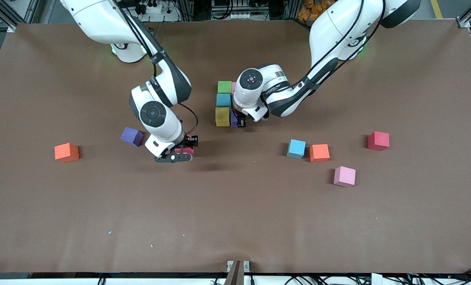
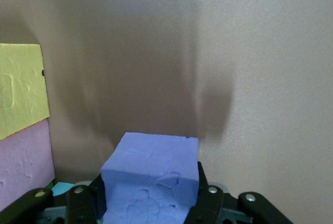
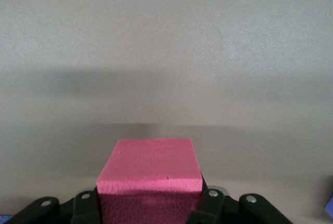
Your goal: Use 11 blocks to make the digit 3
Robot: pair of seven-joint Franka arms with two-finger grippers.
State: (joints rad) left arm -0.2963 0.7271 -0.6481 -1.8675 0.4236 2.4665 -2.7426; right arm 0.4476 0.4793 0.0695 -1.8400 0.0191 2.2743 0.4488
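Note:
A column of blocks stands mid-table: green (image 1: 224,86), light blue (image 1: 223,99) and yellow (image 1: 222,116), with a pink edge (image 1: 233,87) showing beside the green one. My left gripper (image 1: 238,121) is shut on a purple block (image 2: 151,174), low beside the yellow block (image 2: 21,89) on the side toward the left arm's end. A pink block (image 2: 23,161) also touches the green one. My right gripper (image 1: 183,150) is shut on a deep pink-red block (image 3: 151,174), well above bare table toward the right arm's end.
Loose blocks lie around: a purple one (image 1: 132,136) next to the right gripper and an orange one (image 1: 66,152) toward the right arm's end. Light blue (image 1: 296,149), orange (image 1: 319,152), red (image 1: 378,141) and pink (image 1: 344,176) lie toward the left arm's end.

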